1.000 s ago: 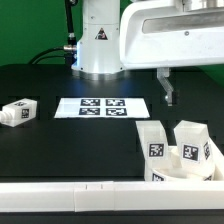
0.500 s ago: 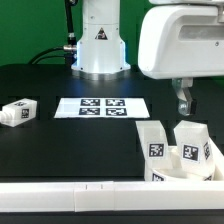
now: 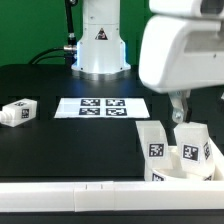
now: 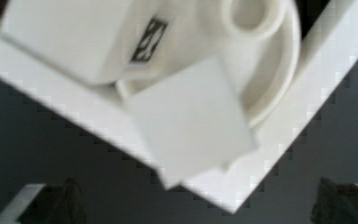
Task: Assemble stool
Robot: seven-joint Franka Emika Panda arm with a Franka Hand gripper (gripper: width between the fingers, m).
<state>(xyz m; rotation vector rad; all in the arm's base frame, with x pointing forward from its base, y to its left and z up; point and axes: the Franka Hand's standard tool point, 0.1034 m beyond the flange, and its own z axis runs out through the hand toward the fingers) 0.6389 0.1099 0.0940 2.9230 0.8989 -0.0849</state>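
Observation:
Two white blocky stool legs (image 3: 152, 143) (image 3: 196, 143) with square tags stand upright at the exterior view's right, against the white rail. The round seat (image 3: 186, 171) lies low between and behind them, mostly hidden. A third leg (image 3: 17, 112) lies on its side at the far left. My gripper (image 3: 179, 110) hangs just above and behind the right-hand legs. In the wrist view a tagged leg (image 4: 105, 40), a second white block (image 4: 194, 120) and the seat's curved rim (image 4: 274, 60) fill the picture. My gripper (image 4: 202, 205) is open, with its grey fingers (image 4: 51, 203) wide apart and nothing between them.
The marker board (image 3: 102, 106) lies flat at the middle back, in front of the robot base (image 3: 100, 45). A long white rail (image 3: 90, 196) runs along the front edge and turns up at the right. The tabletop is black.
My gripper has moved down and come closer to the cluster of legs. The parts have not moved.

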